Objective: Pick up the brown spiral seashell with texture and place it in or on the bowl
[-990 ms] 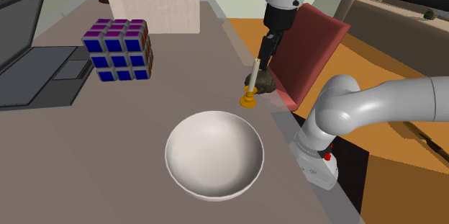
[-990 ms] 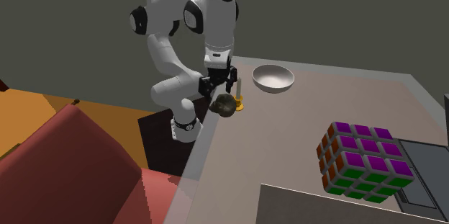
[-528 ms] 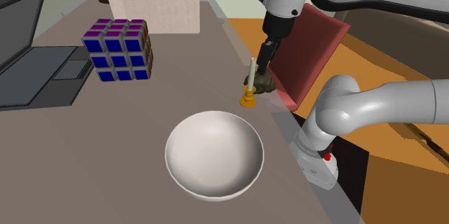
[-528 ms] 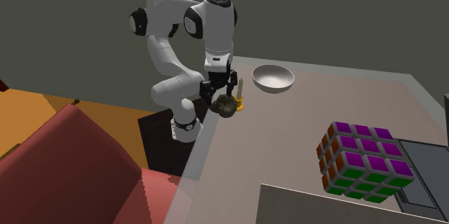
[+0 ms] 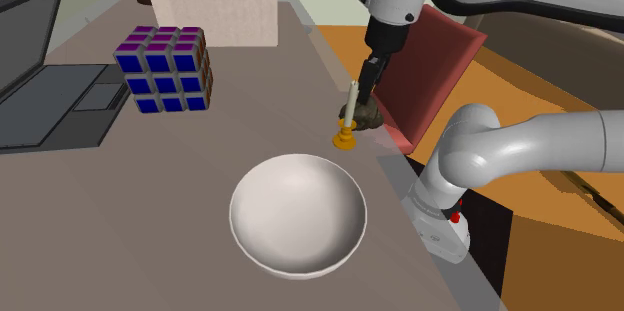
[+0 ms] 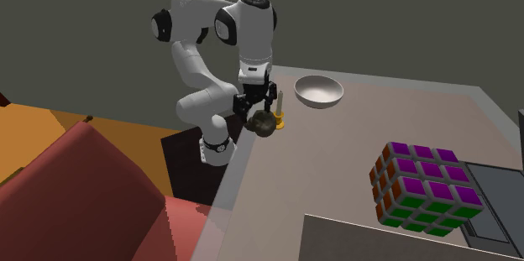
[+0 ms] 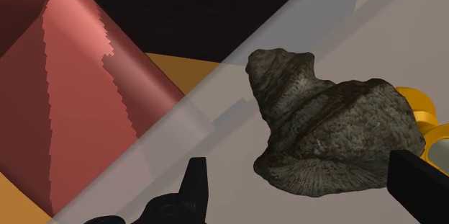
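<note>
In the shoulder view, the rough grey-brown spiral seashell is half hidden behind a cream candle in a yellow holder. The seashell lies at the edge of the grey surface, just beside the holder. The fingers of the black pincer stand apart around its ridged body. The white round bowl is near.

Seashell, look: brown-grey, rough and finely ridged; lumpy spiral body with one blunt raised end and a flared, ribbed lip.
Seashell, pose: lay on its side, the ribbed lip low against the counter.
Seashell, place: close to the counter's edge, near the bowl but not touching it.
Bowl, look: plain whitish grey, round, smooth, fairly deep.
Bowl, pose: upright, mouth up.
Bowl, place: on the counter, near the same edge.
</note>
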